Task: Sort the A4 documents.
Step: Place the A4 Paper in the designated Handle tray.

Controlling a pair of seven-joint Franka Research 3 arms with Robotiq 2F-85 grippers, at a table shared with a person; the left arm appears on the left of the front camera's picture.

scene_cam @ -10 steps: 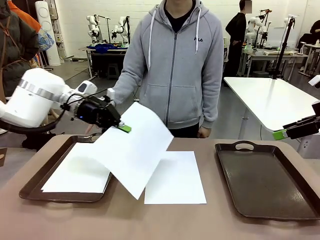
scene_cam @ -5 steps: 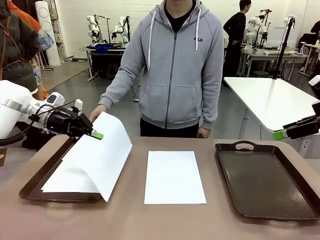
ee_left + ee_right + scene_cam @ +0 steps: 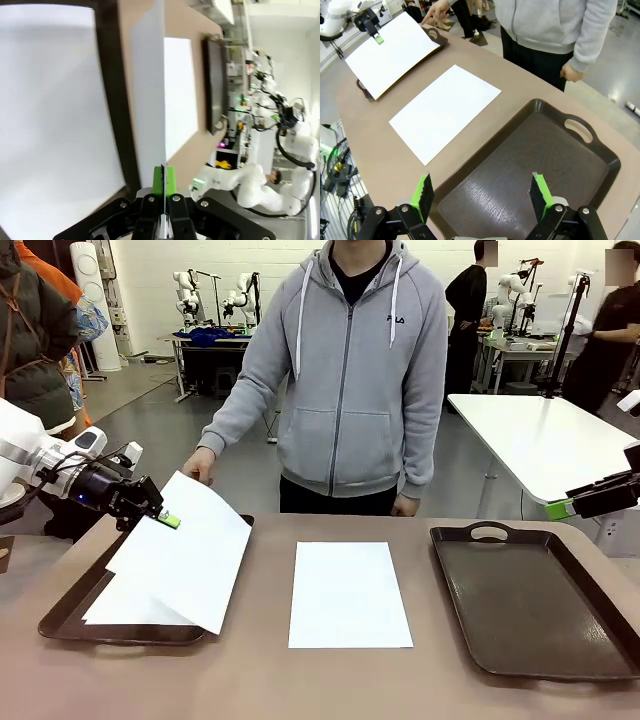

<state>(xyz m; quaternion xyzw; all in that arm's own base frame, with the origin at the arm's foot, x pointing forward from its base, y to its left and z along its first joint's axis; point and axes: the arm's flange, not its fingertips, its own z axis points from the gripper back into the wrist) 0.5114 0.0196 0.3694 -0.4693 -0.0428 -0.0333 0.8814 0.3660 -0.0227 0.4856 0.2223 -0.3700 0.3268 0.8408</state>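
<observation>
My left gripper (image 3: 165, 519) is shut on the edge of one white A4 document (image 3: 190, 555) and holds it slanted just above the left brown tray (image 3: 70, 618). Another sheet (image 3: 125, 605) lies flat in that tray beneath it. A third sheet (image 3: 350, 592) lies on the table's middle. In the left wrist view the pinched sheet (image 3: 148, 100) runs edge-on out of the closed gripper (image 3: 163, 186). My right gripper (image 3: 482, 194) hangs open above the right brown tray (image 3: 530, 170), with nothing between its fingers; in the front view it is at the right edge (image 3: 562, 508).
A person in a grey hoodie stands at the far side, one hand (image 3: 200, 468) near the far rim of the left tray. The right tray (image 3: 530, 600) holds nothing. A white table (image 3: 540, 440) stands behind on the right.
My left gripper has carried the sheet leftward and down, from near the left tray's right rim to above that tray. The sheet now hangs flatter. The right arm has stayed put.
</observation>
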